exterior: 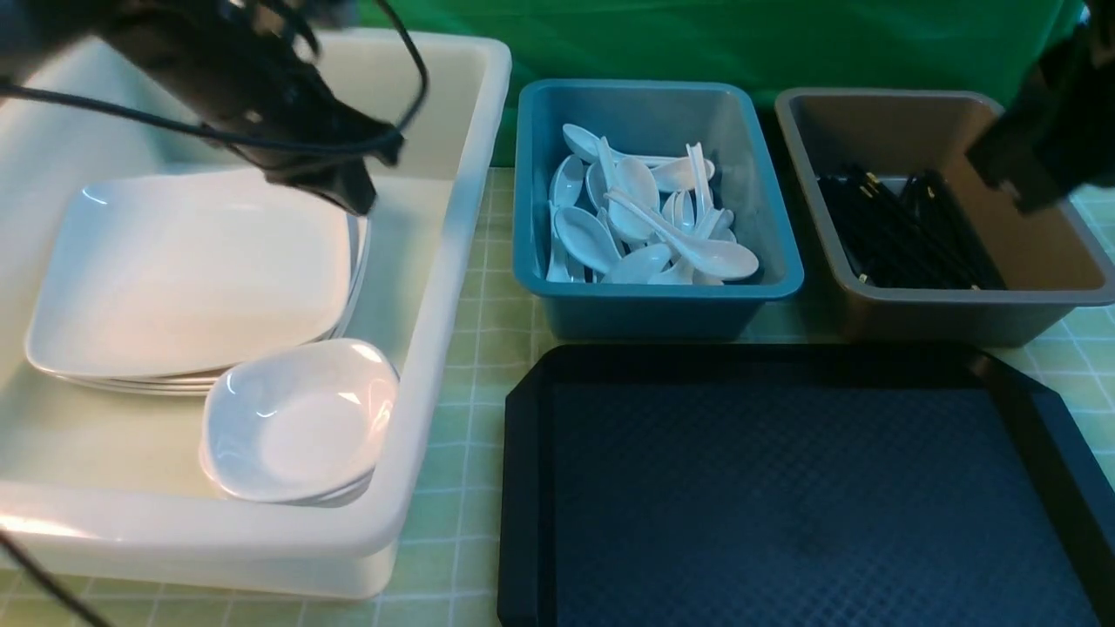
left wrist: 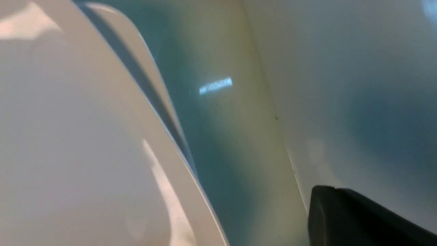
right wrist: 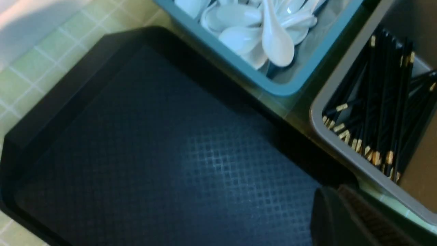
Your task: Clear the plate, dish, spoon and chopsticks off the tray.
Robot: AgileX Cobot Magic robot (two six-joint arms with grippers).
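The black tray lies bare at the front right; its diamond floor fills the right wrist view. A large white plate tops a stack inside the white tub, with small white dishes stacked in front of it. White spoons are piled in the blue tub, and black chopsticks lie in the brown-grey tub. My left gripper hangs shut and empty just above the plate's far right corner. Above the brown-grey tub's right side, my right gripper is shut, holding nothing.
The blue tub and brown-grey tub stand side by side behind the tray. A green checked cloth covers the table, and a green backdrop hangs behind. The white tub's tall wall is close beside the left fingers.
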